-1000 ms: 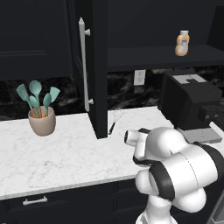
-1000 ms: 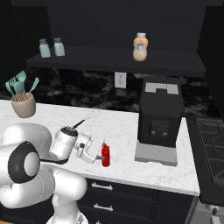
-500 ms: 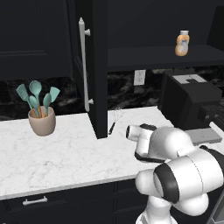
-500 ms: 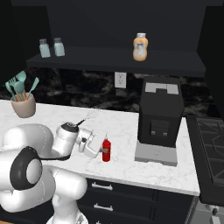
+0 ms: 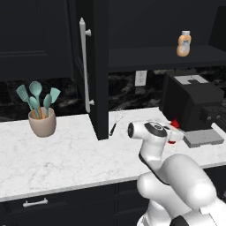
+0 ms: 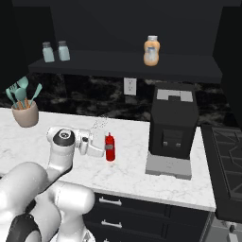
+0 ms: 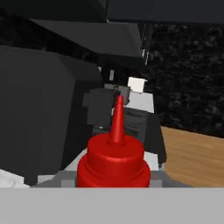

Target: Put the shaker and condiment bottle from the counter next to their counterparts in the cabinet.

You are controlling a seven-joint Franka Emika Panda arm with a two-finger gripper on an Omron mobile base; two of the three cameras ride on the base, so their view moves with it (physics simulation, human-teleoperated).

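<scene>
The red condiment bottle (image 6: 109, 142) hangs upright just above the white marble counter (image 6: 137, 168), left of the coffee machine. My gripper (image 6: 107, 148) is shut on its body from the left. In the hand view the bottle (image 7: 114, 159) stands close at bottom centre, nozzle up. From the left base view only a red sliver of the bottle (image 5: 175, 124) shows past my gripper (image 5: 175, 133). Two pale teal shakers (image 6: 48, 52) stand side by side at the left of the cabinet shelf (image 6: 118, 65). The orange counterpart bottle (image 6: 151, 50) (image 5: 184, 44) stands further right on that shelf.
A black coffee machine (image 6: 172, 120) (image 5: 190, 103) sits right of the bottle on a grey tray. The cabinet door with its white bar handle (image 5: 84, 66) stands open over the counter (image 5: 66, 154). A whisk (image 5: 117, 119) lies by it. A utensil crock (image 5: 42, 121) stands far left, a stove (image 6: 229, 151) far right.
The hand has swung forward and up with the red bottle in it; the bottle has risen off the counter and shifted slightly toward the wall.
</scene>
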